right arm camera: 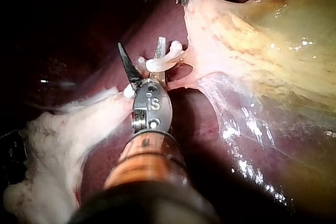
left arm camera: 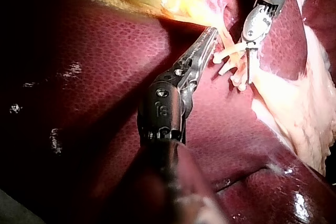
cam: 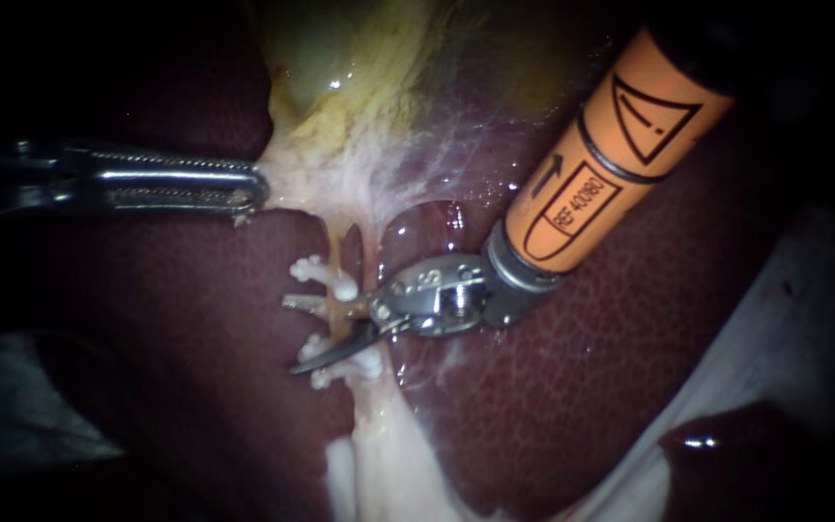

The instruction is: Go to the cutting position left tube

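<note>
Between the white clips (cam: 323, 275) on the left tube (cam: 338, 319), my right instrument (cam: 294, 334) holds its two blades apart, one on each side of the tube. The tube runs down from the gallbladder (cam: 359, 87) over the dark liver (cam: 176, 367). My left instrument (cam: 248, 188) is clamped on the gallbladder's pale neck and appears to draw the tube taut. Positioning looks nearly complete. To finish it well, I judge the blades should sit square across the bare stretch, with clips above and below. Their tips should reach fully past the tube's far edge and stay clear of the second pale strand (cam: 375, 253) just beside it. Metal against a clip could loosen it, so I would creep in slowly, hold the left pull steady, and leave the blades parted until the tube's whole width lies between them
</note>
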You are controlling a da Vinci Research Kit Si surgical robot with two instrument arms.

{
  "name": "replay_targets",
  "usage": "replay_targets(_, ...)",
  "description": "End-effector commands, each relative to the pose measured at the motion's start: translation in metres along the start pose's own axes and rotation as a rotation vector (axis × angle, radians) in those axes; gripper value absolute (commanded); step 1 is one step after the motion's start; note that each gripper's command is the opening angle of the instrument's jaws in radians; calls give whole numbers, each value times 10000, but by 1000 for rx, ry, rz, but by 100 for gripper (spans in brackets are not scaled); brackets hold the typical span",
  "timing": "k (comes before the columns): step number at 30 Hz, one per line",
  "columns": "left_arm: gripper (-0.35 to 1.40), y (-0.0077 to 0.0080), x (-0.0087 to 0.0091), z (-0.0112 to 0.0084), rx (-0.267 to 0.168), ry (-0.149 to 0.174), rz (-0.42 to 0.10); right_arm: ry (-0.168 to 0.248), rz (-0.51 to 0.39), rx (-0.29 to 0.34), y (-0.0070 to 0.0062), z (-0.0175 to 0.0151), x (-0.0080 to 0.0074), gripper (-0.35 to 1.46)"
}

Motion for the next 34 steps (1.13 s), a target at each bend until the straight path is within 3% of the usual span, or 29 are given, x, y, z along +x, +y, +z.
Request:
replay_targets(1,-35,0,0,0,1,0,0,2,15,-1,0,3,2,135)
replay_targets(9,-35,0,0,1,1,0,-1,36,101,-2,0,15,11,140)
replay_targets(17,-35,0,0,1,1,0,-1,69,190,14,-13,18,21,144)
replay_targets(24,-35,0,0,1,1,0,-1,87,211,42,-27,18,35,144)
replay_targets(34,-35,0,0,1,1,0,-1,86,210,43,-26,18,34,144)
